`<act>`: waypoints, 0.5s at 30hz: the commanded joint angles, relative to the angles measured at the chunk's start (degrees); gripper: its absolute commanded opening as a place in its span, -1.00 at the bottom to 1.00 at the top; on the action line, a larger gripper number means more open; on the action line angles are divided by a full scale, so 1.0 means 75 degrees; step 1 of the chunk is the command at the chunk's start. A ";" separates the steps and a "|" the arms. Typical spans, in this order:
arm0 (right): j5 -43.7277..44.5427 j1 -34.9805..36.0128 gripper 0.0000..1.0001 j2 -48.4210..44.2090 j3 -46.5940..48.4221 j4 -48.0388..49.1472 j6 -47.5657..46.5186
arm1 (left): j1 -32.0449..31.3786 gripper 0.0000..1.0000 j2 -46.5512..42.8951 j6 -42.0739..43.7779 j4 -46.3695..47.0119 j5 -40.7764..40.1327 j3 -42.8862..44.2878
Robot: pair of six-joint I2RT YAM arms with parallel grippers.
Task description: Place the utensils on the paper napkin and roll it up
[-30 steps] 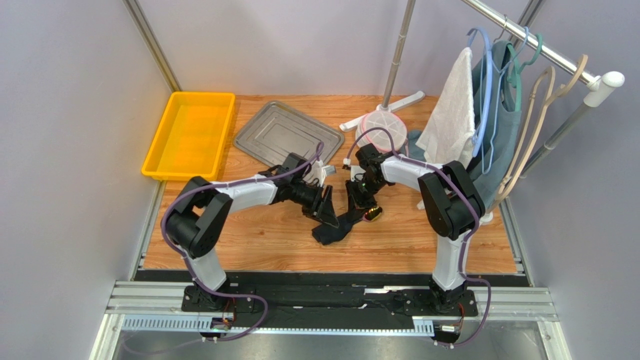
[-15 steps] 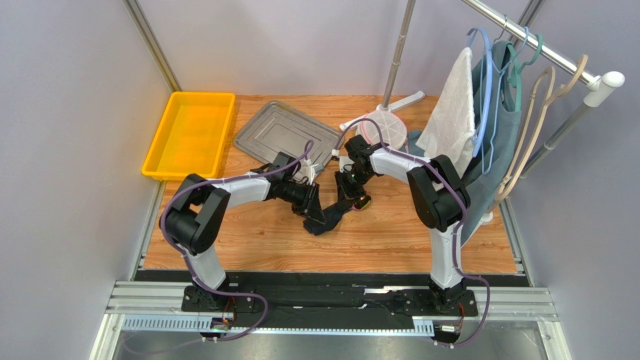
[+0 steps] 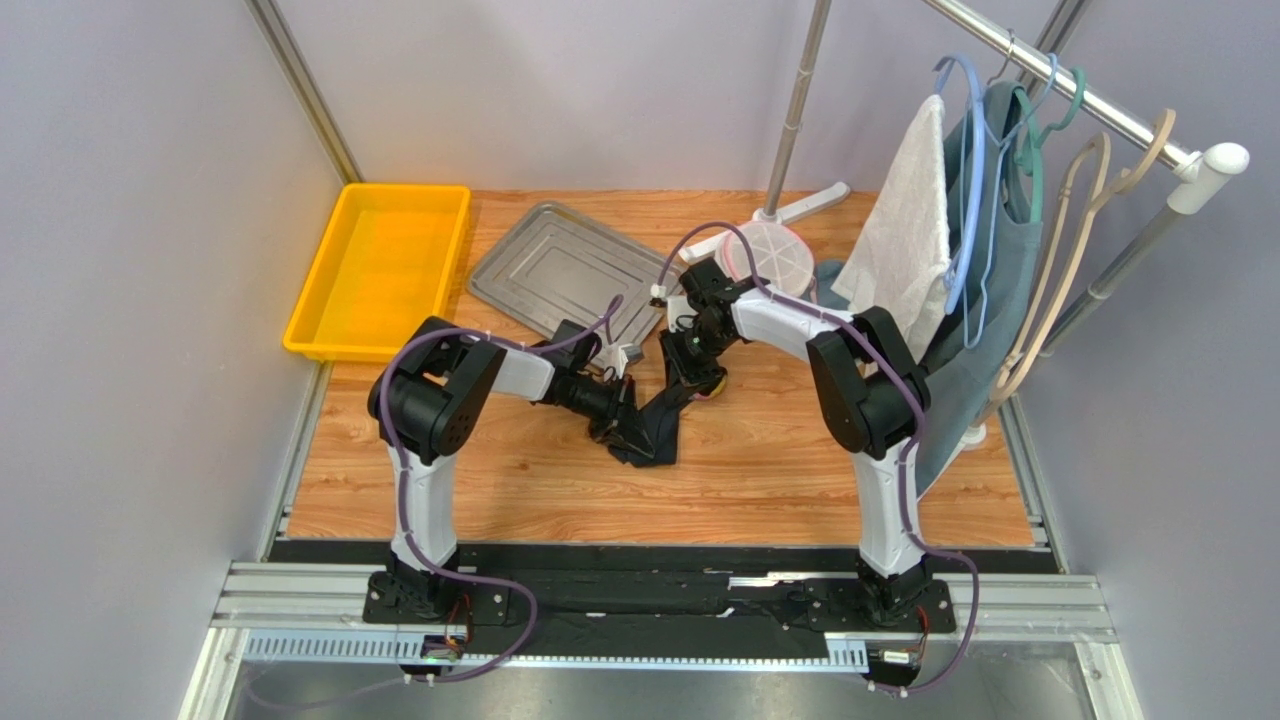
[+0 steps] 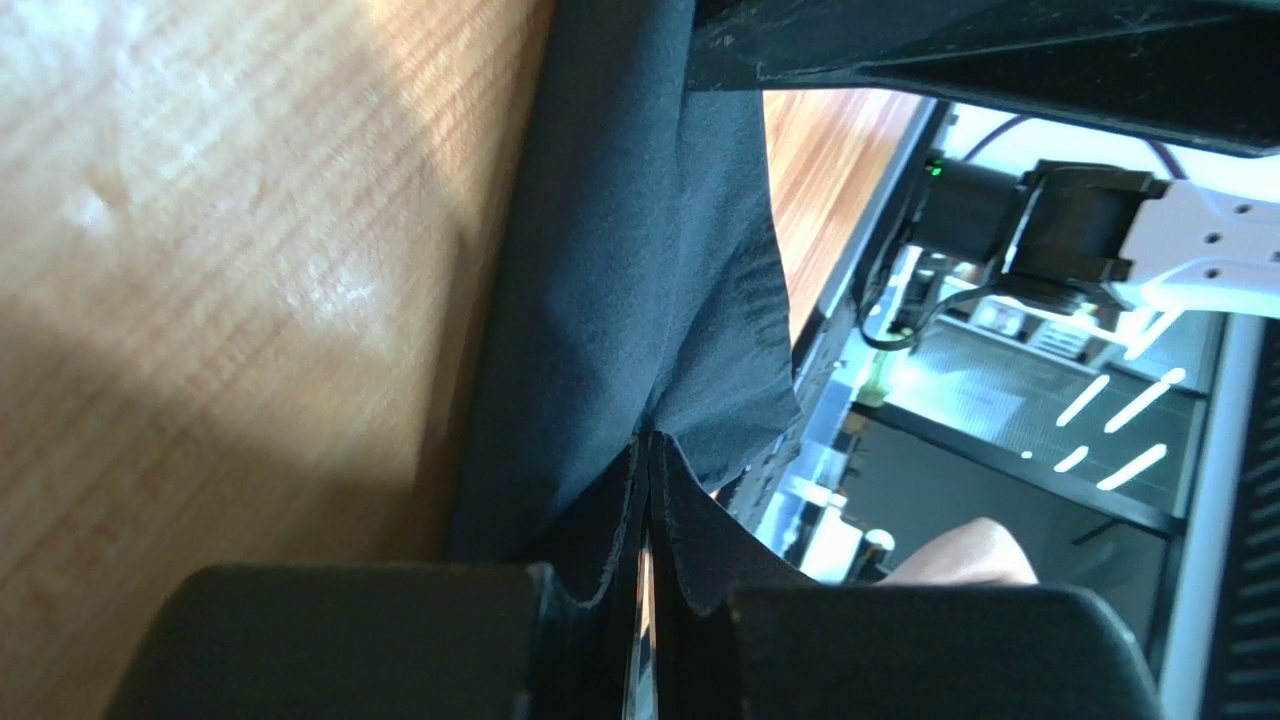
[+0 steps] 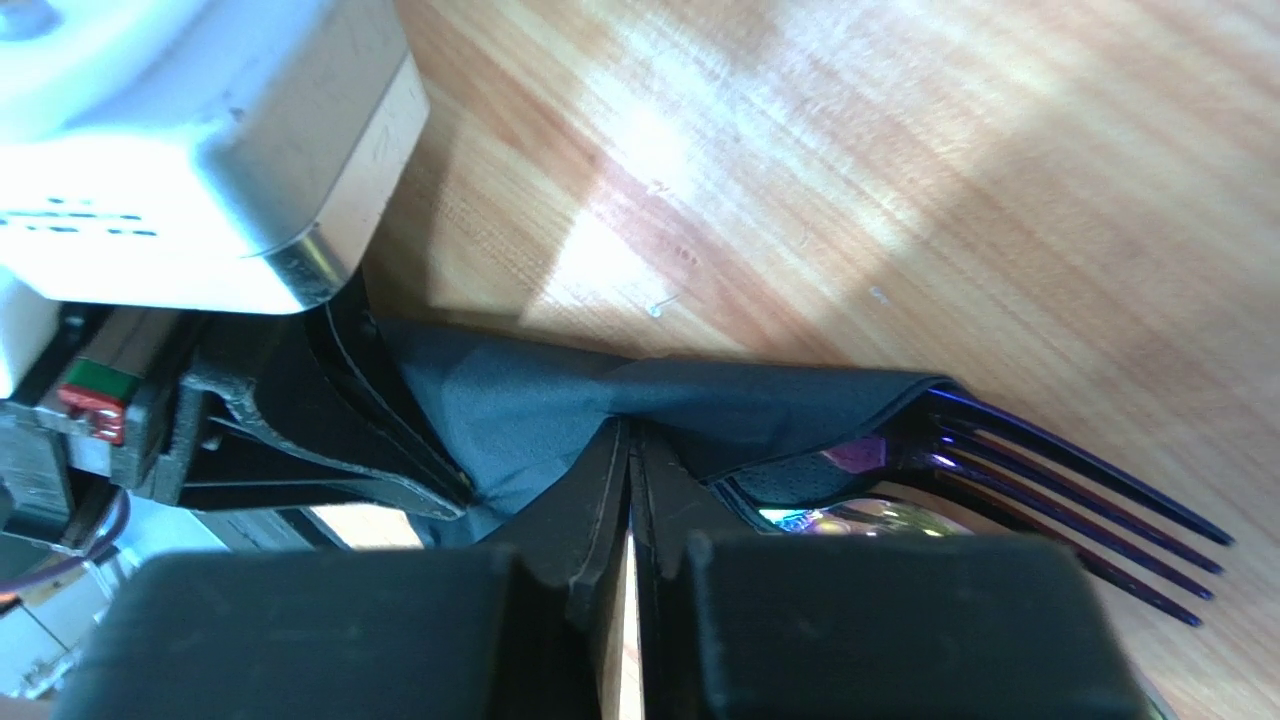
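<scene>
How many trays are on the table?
2. A yellow tray sits at the table's far left corner. A grey tray lies just to its right. No other tray shows, though the arms hide some of the table.

The left arm (image 3: 519,371) and the right arm (image 3: 774,321) have white shells between fat black round joints. A purple cable (image 3: 382,398) loops along each, down to black bases (image 3: 397,590) at the near edge. The left gripper (image 4: 643,588) and the right gripper (image 5: 631,558) have thick matte-black fingers (image 4: 346,645) with rounded edges. A white round-cornered box (image 5: 196,135) with a grey side sits at the left wrist, a small red and green part (image 5: 90,393) beneath it. A green light (image 4: 933,170) glows on one black right-arm joint.
</scene>
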 commanded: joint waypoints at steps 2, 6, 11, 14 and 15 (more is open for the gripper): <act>-0.0431 -0.0092 -0.79 -0.0761 0.0235 0.0456 0.0698 | -0.0039 -0.89 0.0507 -0.0081 0.0441 -0.0960 -0.0344; -0.0912 -0.0069 -0.74 -0.1173 -0.0128 0.0608 0.1472 | -0.0039 -0.90 0.0578 -0.0174 0.0395 -0.1113 -0.0251; -0.0889 0.0049 -0.73 -0.1057 -0.0632 0.0808 0.1707 | -0.0063 -0.88 0.0636 -0.0233 0.0394 -0.1371 -0.0192; -0.0913 0.0072 -0.76 -0.0869 -0.0936 0.0784 0.1707 | -0.0074 -0.85 0.0543 -0.0234 0.0394 -0.1476 -0.0203; -0.0901 0.0072 -0.77 -0.0845 -0.1134 0.0796 0.1661 | -0.0074 -0.85 0.0508 -0.0257 0.0418 -0.1511 -0.0227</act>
